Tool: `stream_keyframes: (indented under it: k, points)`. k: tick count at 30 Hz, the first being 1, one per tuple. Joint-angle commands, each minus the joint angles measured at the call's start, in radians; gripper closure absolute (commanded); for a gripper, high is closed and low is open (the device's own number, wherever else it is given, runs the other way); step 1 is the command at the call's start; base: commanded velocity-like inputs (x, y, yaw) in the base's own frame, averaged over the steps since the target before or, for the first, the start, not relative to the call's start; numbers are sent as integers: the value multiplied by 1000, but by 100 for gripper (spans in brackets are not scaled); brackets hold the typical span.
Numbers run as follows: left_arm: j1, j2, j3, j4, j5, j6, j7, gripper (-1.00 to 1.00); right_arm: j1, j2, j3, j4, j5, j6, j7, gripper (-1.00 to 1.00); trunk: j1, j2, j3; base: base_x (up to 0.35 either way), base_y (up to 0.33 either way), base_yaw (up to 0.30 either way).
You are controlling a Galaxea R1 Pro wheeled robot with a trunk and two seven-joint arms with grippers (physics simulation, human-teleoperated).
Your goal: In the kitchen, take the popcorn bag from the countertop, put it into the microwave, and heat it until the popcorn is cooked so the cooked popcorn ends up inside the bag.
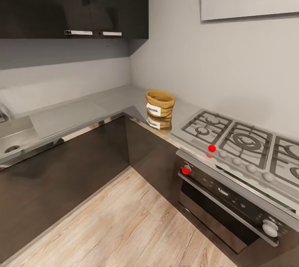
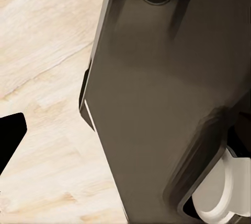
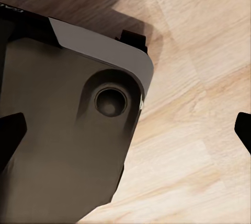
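The head view held the popcorn bag (image 1: 159, 104) upright on the countertop (image 1: 104, 107) beside the hob (image 1: 243, 142). Both wrist views looked down at wooden floor (image 3: 198, 145) and the robot's dark base (image 2: 162, 104). The right gripper's (image 3: 125, 130) fingertips stood wide apart, empty; the left's spread I cannot tell.

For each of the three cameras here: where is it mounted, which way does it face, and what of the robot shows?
Head view: on the head, looking forward and down into the kitchen corner at the bag on the countertop beside the hob.
Left wrist view: by the left gripper, facing down at the floor and the robot's dark base.
Right wrist view: by the right gripper, facing down at the same base.
Shared: both wrist views show the base and wood floor.
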Motion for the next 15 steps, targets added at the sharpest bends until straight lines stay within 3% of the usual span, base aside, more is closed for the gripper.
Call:
stream_keyframes:
  k: [1, 15]
  points:
    - [0, 0, 0, 0, 4, -2, 1, -100, -1, 0, -8, 1, 8, 2, 2, -100, 0, -1, -2, 0, 0, 0]
    - [0, 0, -1, 0, 4, -2, 1, -100, -1, -1, -8, 1, 8, 2, 2, -100, 0, -1, -25, 0, 0, 0]
